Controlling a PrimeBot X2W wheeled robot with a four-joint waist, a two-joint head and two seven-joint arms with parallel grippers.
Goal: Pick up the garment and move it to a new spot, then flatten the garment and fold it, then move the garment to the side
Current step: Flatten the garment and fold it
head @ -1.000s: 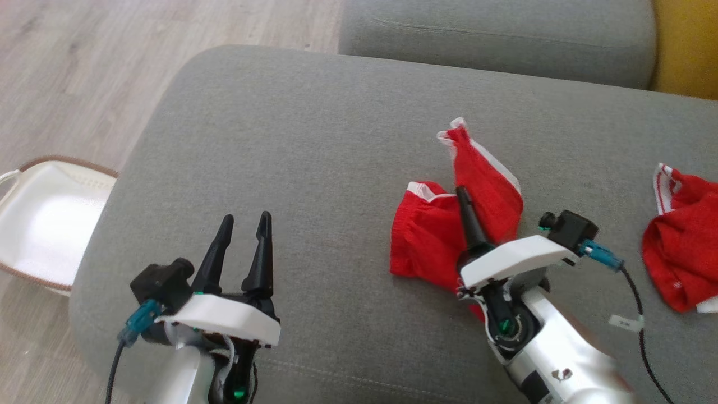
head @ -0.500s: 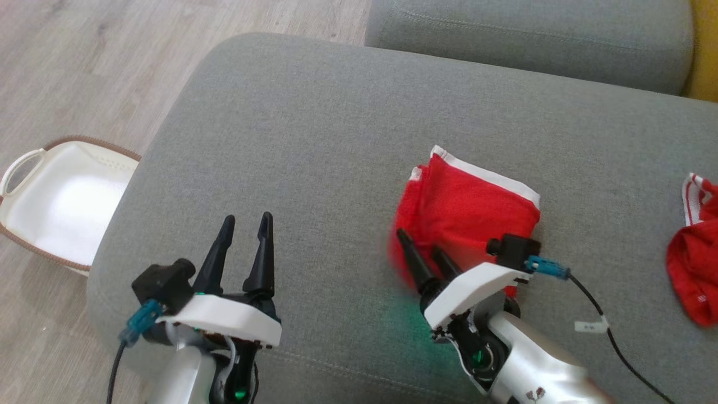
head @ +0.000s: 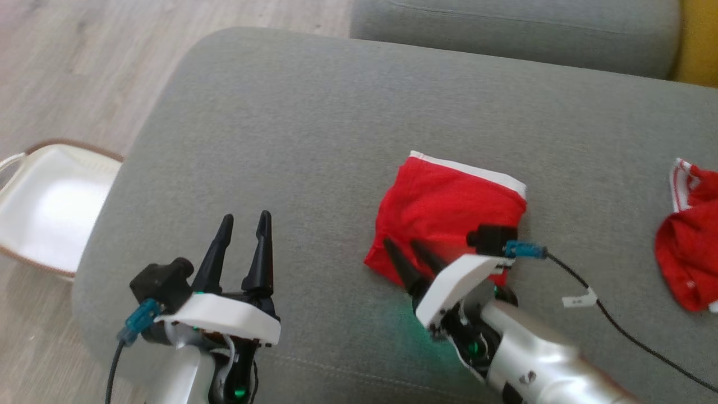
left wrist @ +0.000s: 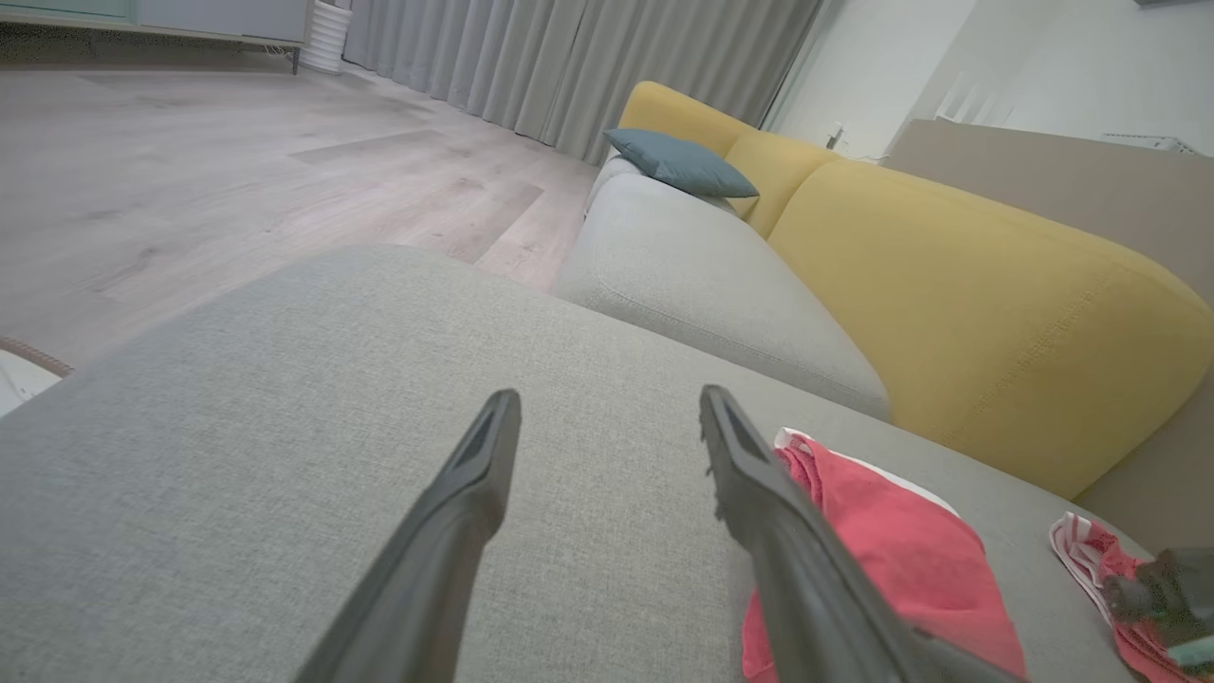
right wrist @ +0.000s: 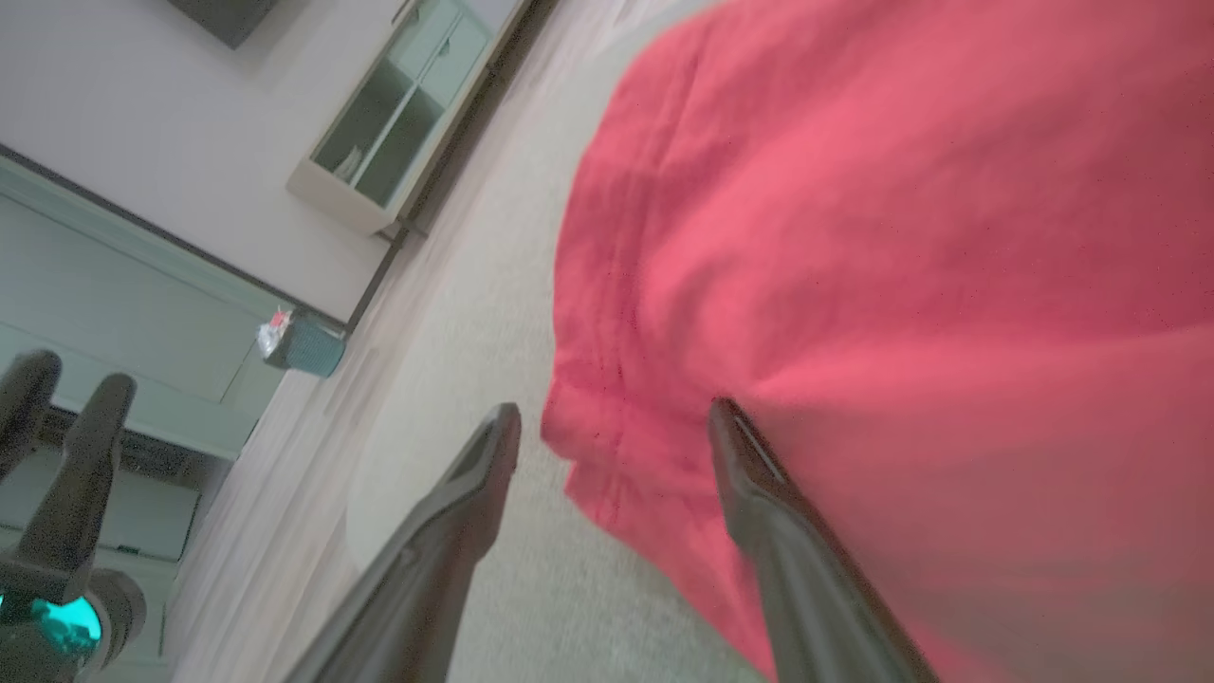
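Observation:
The garment (head: 449, 205), red with a white trim along its far edge, lies folded into a compact rectangle on the grey sofa cushion (head: 314, 140). My right gripper (head: 401, 245) is open at the garment's near-left corner. In the right wrist view my right gripper (right wrist: 612, 413) has one finger over the garment (right wrist: 901, 237) and the other over bare cushion, gripping nothing. My left gripper (head: 245, 217) stands open over bare cushion to the left, well apart from the garment. The left wrist view has my left gripper (left wrist: 607, 398) with the garment (left wrist: 892, 560) to its right.
A second red garment (head: 687, 247) lies crumpled at the cushion's right edge. A white basket (head: 45, 213) stands on the wooden floor to the left. A yellow sofa back (left wrist: 948, 285) with a blue pillow (left wrist: 678, 161) runs behind the cushions.
My right gripper has opened and let go of the garment, which now lies folded flat. The gripper has drawn back to the garment's near-left corner. The camera shifted slightly.

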